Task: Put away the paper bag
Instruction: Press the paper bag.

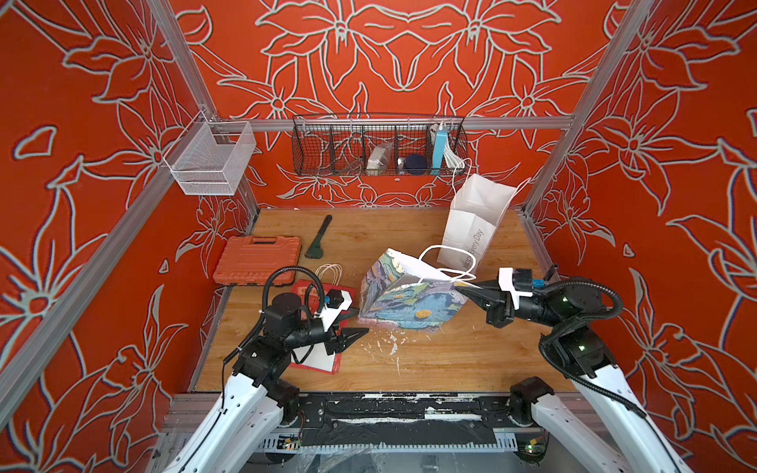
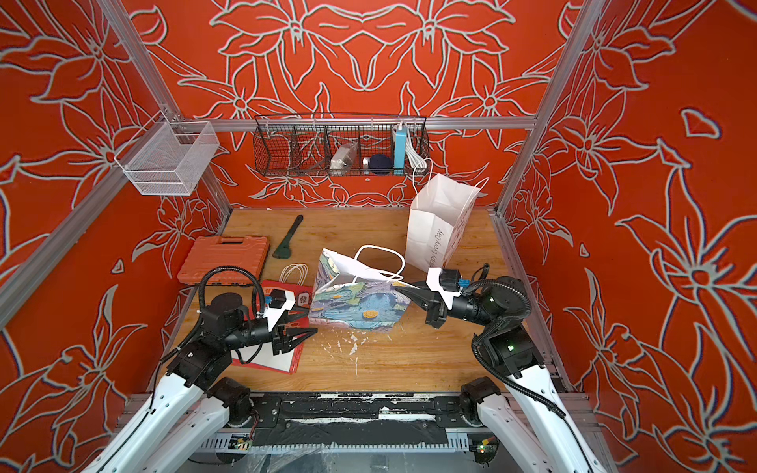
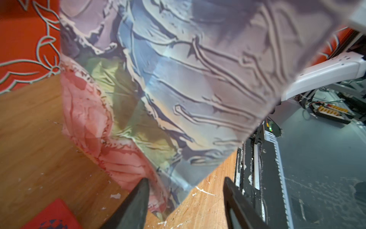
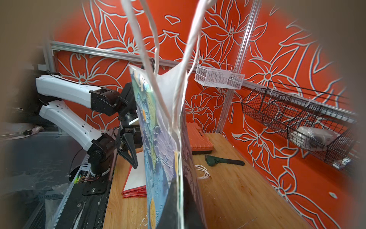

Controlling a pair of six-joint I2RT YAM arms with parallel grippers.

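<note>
Your left gripper point(image 1: 361, 321) has its jaws half open around the painted bag's point(image 1: 405, 299) bottom corner, gripping nothing. Mid-tabletop point(image 1: 450, 360), your right gripper point(image 1: 459, 287) pinches its rim at 3 o'clock. It likely handles light and creasable, so hold the rim or handles. There are three bags: the red bag point(image 1: 319, 358) lies flat at 8 o'clock, then the painted bag, and the white bag point(image 1: 475, 221) stands upright at 1 o'clock.

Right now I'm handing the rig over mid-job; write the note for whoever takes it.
Right claw: shut on the top rim of the painted bag.
Left claw: open, jaws either side of that bag's lower corner, not clamped.
Painted bag hangs tilted above mid-table; white bag upright behind it; red bag flat under the left arm.
Done: painted bag gripped.
Left: probably flatten it, then put it away.
</note>
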